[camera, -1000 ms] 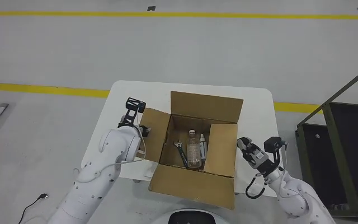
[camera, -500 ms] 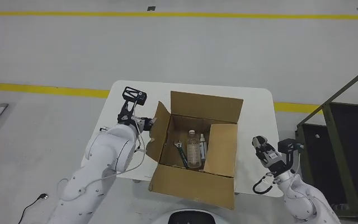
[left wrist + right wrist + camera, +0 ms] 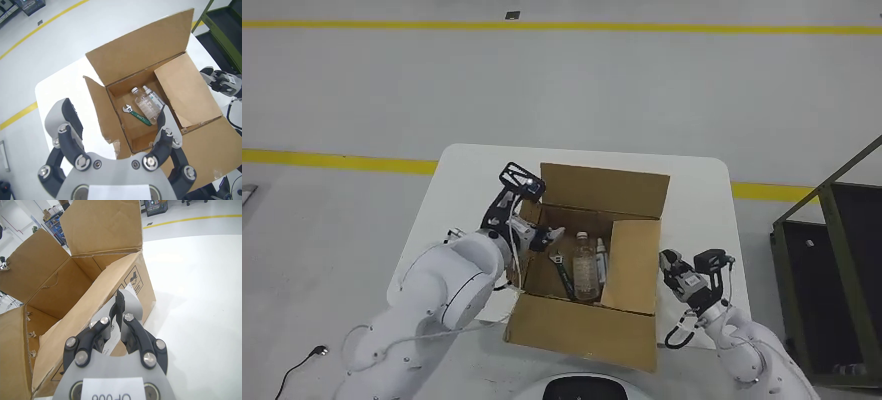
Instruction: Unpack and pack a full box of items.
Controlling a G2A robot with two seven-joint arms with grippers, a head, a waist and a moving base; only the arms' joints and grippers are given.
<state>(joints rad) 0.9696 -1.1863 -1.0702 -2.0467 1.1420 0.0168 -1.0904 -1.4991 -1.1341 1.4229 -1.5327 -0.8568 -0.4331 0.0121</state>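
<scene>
Left jaws, wide apart and empty, have swung from outside the flap point(image 3: 102, 109) to above the open box point(image 3: 582, 332), right jaws, closed on nothing, back beside its right side; bottle point(image 3: 146, 107) and wrench point(image 3: 138, 116) lie inside on its floor, unpacking judged imminent.

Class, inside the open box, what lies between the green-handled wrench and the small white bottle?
A clear plastic bottle, lying on its side; the left wrist view shows it.
</scene>
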